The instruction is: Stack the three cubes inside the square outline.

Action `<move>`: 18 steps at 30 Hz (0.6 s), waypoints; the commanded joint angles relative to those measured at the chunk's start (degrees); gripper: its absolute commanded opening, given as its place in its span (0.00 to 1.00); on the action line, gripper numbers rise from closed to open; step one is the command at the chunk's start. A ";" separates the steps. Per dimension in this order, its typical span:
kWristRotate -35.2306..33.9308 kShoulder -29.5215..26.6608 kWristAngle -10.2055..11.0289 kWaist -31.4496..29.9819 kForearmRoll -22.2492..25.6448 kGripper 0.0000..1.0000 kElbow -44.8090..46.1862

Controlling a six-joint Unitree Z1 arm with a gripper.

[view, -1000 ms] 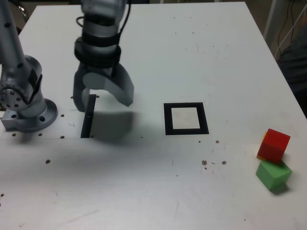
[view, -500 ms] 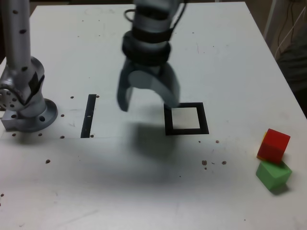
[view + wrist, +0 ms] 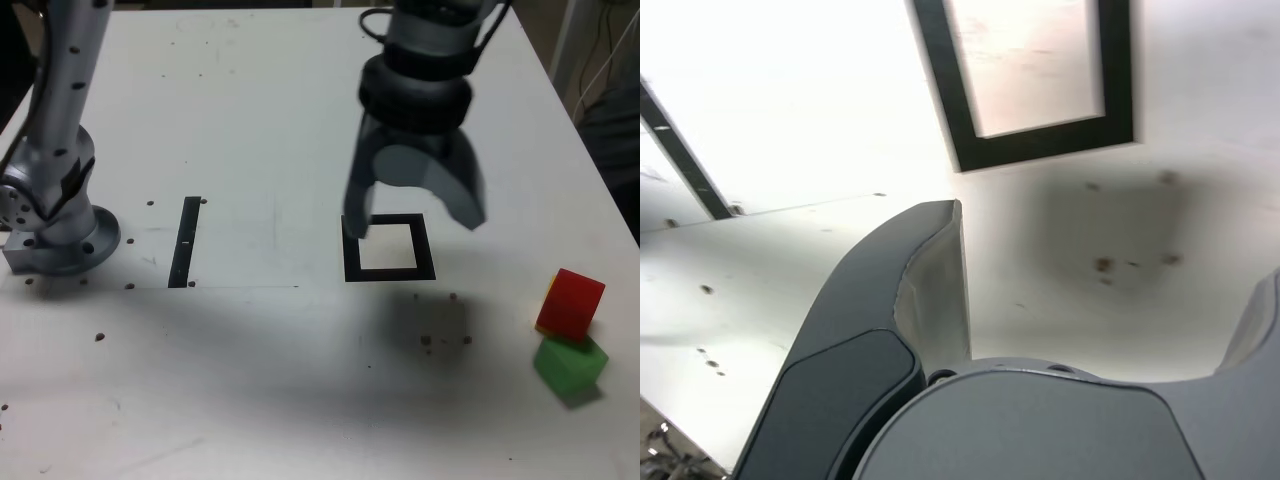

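1. Above the square outline (image 3: 389, 247), the gripper (image 3: 415, 218) hangs with jaws spread, empty.
2. Well apart, at the exterior view's right, the red cube (image 3: 570, 303) leans on the green cube (image 3: 570, 364); yellow barely shows.
3. Best approach: descend squarely over red, avoiding green.

A silver-grey arm (image 3: 60, 110) on a round bolted base (image 3: 60, 240) is seen, banded in black at the wrist, with a grey two-fingered gripper (image 3: 415, 222); a dark cable is apparently looped above.
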 commanded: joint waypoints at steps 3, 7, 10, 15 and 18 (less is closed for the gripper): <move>-0.09 3.88 0.20 -0.42 1.91 0.99 -6.73; -0.02 6.80 0.21 -0.75 3.90 0.99 -12.94; 0.16 9.50 0.24 -1.39 5.95 0.99 -18.81; 0.65 13.75 0.27 -2.73 8.49 0.99 -28.28; 1.08 15.34 0.31 -3.31 8.96 0.99 -31.69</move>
